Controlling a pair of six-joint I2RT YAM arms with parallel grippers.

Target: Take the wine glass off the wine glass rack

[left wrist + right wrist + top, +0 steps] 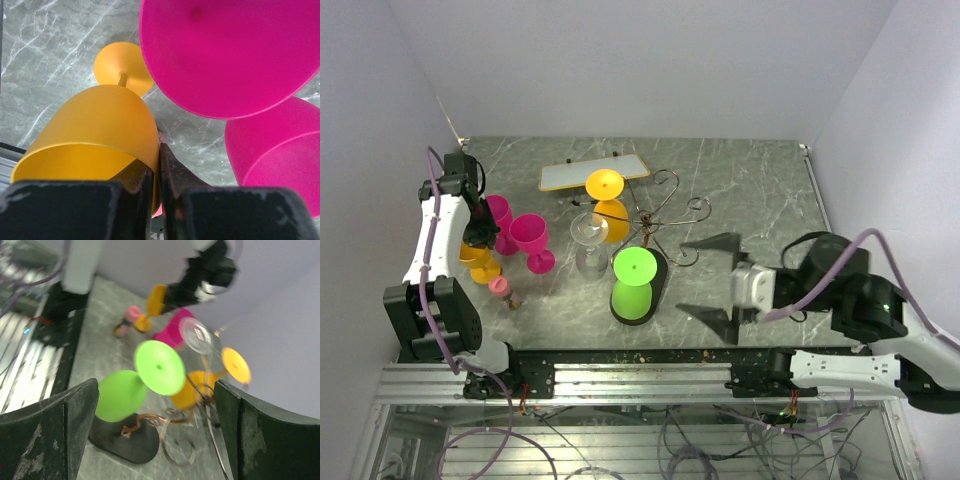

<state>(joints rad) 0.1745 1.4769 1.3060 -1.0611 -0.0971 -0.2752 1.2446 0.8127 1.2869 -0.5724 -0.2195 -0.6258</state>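
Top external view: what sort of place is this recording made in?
Probably a lab robot test cell, not a kitchen or bar: a marble-patterned table boxed in by plain white walls, with an aluminium rail and loose cables along its near edge.

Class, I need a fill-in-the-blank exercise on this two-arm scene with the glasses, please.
The left end effector grips the orange glass by its ___. The right end effector stands ___. Beside the orange glass stand ___ pink glasses. On the wine glass rack, the glass nearest the arm bases is ___.
Missing: rim; open; two; green.
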